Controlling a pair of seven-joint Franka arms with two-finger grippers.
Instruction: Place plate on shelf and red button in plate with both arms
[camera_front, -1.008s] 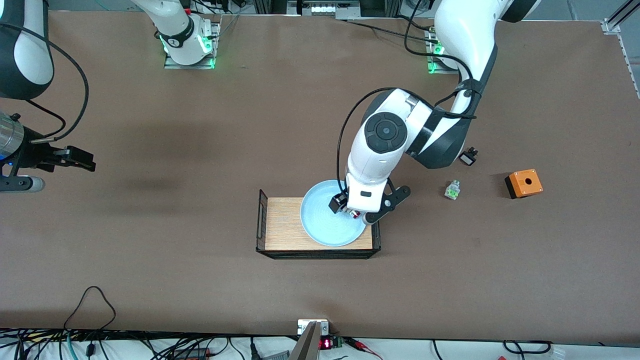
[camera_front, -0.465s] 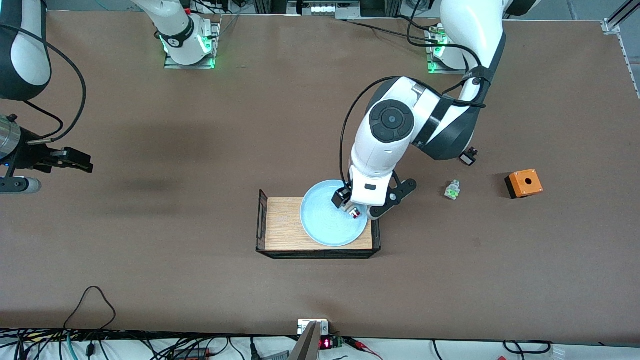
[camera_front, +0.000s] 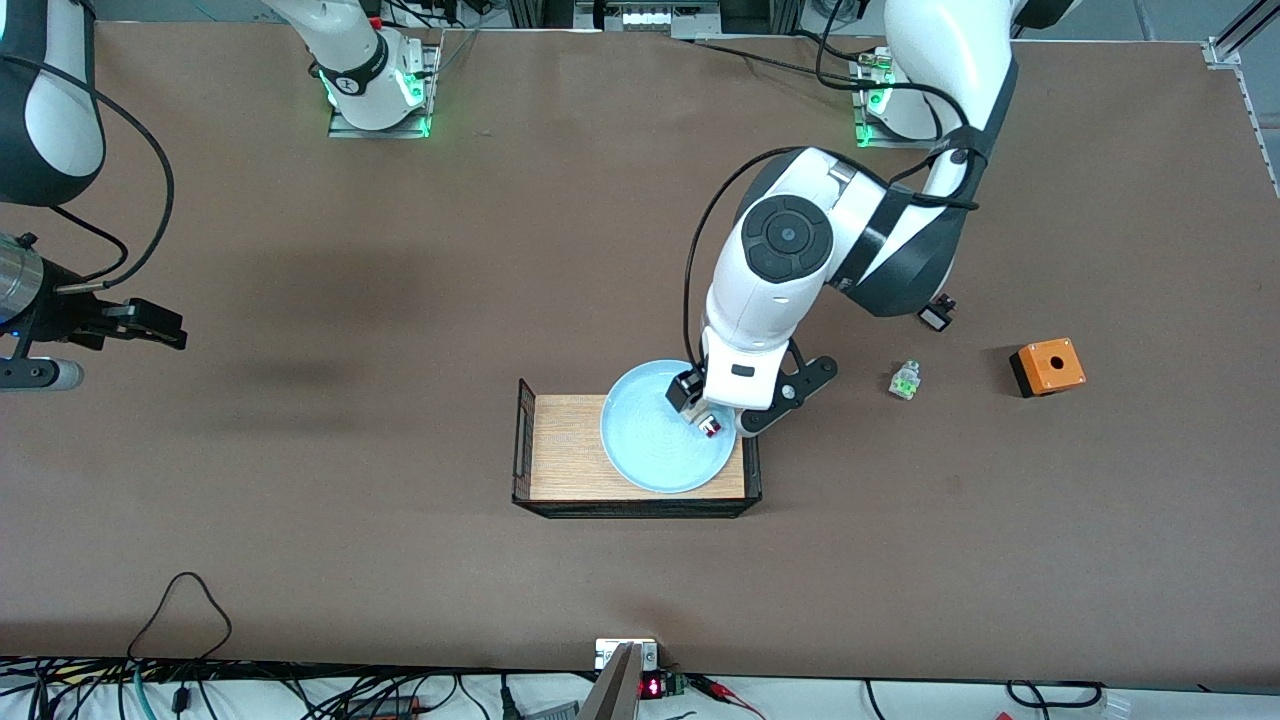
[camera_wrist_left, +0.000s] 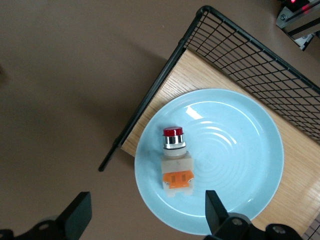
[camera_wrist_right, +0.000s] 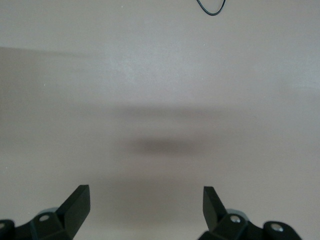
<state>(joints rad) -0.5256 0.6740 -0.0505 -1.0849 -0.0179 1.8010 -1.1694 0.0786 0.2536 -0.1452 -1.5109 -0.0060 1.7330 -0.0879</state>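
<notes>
Now the red button (camera_wrist_left: 175, 163) is lying on its side in the plate (camera_wrist_left: 240, 150), near the rim toward the left arm's end of the table (camera_front: 300, 560), its long axis running from the orange block to the red cap, which is pointing toward the front camera. The plate is sitting in the wooden tray (camera_front: 565, 455) with black wire walls, filling the end nearest the left arm. The left gripper (camera_wrist_left: 145, 220) is hovering over the button with fingers spread wide, gripping nothing — the right gripper (camera_wrist_right: 145, 210) is waiting over bare table, fingers likewise wide and empty.
</notes>
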